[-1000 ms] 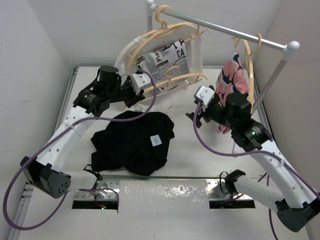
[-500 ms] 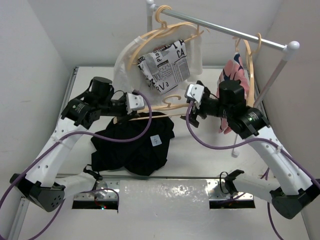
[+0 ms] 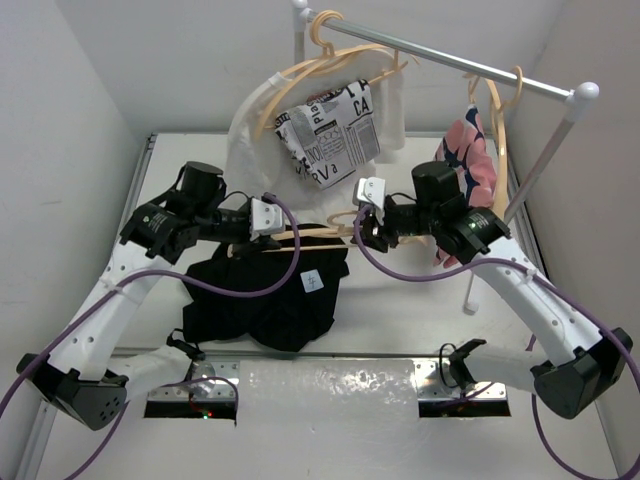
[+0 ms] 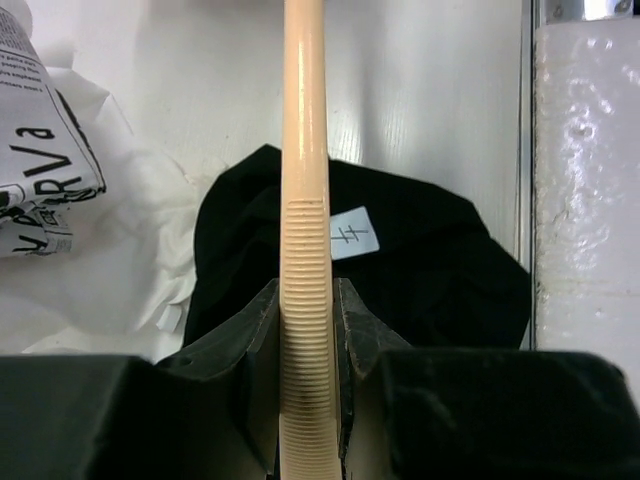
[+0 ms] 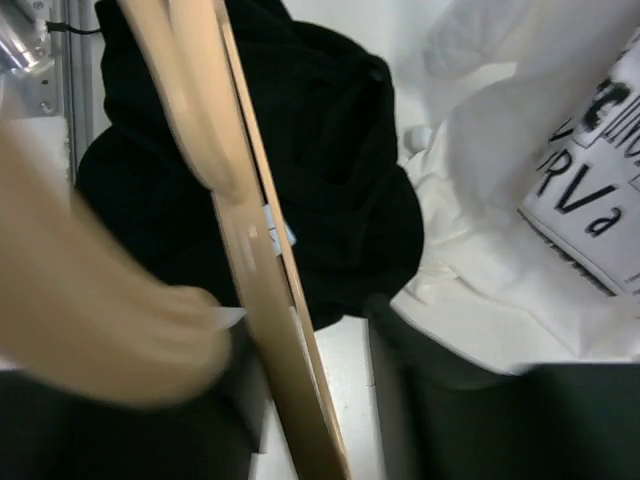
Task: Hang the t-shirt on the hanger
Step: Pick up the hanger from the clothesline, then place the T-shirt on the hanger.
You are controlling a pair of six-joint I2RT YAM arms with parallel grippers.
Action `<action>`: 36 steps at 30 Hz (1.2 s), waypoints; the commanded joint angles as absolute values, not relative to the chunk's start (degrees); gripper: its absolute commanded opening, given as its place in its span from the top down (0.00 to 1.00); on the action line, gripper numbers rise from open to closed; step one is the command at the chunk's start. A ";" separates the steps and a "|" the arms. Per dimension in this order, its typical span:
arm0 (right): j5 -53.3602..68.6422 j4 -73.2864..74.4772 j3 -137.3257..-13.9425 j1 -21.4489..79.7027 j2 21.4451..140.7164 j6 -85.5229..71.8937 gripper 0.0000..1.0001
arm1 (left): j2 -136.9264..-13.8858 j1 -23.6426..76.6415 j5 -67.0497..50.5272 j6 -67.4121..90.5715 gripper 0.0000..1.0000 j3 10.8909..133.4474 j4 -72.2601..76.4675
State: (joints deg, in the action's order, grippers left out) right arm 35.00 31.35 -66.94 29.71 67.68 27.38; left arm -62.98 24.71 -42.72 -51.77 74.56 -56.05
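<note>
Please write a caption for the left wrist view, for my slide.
The left fingers clamp the ribbed part of the pale hanger; the black t-shirt with its white label lies below.

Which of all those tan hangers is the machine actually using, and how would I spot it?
Start at the metal rail at the back, where several tan hangers hang. Come down to the table, just above the black t-shirt: the hanger lies roughly level between the two arms, its ribbed end clamped in the left gripper. Unlike the others, it is off the rail.
</note>
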 commanded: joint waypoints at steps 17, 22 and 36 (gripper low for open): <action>36.13 18.02 -52.22 29.44 62.93 10.90 1.00 | -63.63 25.05 -38.50 -40.97 0.24 69.87 -40.17; 29.90 16.35 -48.17 29.44 62.23 8.44 1.00 | -63.90 24.87 -33.42 -36.75 0.10 69.52 -37.01; 14.25 17.40 -48.52 29.44 63.90 4.92 1.00 | -65.29 9.32 -21.54 -21.18 0.44 61.71 -28.83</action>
State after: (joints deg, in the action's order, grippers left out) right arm 18.48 19.09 -46.59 29.61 64.66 5.93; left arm -63.96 8.95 -26.11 -22.02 65.32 -28.91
